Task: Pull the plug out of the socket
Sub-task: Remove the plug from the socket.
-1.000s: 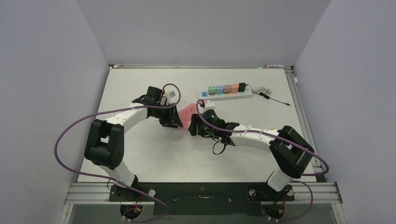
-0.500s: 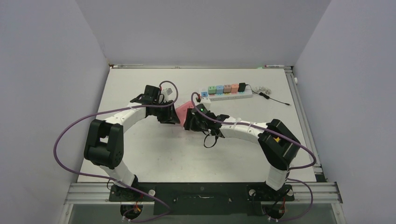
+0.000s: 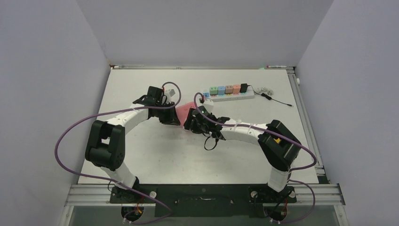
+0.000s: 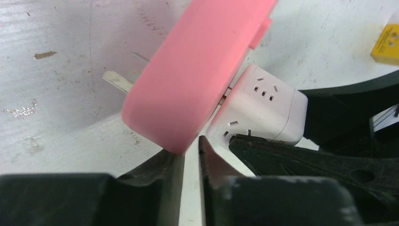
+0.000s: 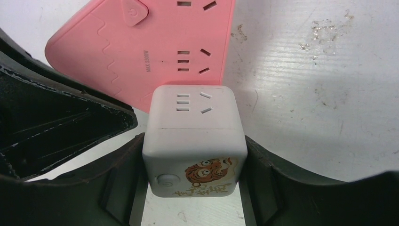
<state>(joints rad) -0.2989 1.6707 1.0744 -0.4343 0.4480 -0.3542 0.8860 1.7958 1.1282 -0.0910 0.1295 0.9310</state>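
Observation:
A pink socket block point(image 3: 183, 111) is held up off the table, tilted; it shows in the left wrist view point(image 4: 197, 70) and in the right wrist view point(image 5: 150, 52). A white cube plug point(image 5: 195, 136) with a tiger print sticks into its face, with a thin gap and metal pins showing between them point(image 4: 227, 92). My right gripper point(image 5: 194, 139) is shut on the cube's two sides point(image 3: 194, 123). My left gripper point(image 4: 190, 149) sits at the socket's left lower edge point(image 3: 172, 117), its jaws closed to a narrow slit with nothing between them and the tips against the pink corner.
A white power strip point(image 3: 227, 95) with several coloured adapters lies at the back right. A thin black cable point(image 3: 276, 99) trails from it toward the right wall. Both arms' purple cables loop over the table.
My right gripper has moved left and away from the bases with the cube. The pink socket has shifted left with it. My left gripper has shifted slightly away from the bases.

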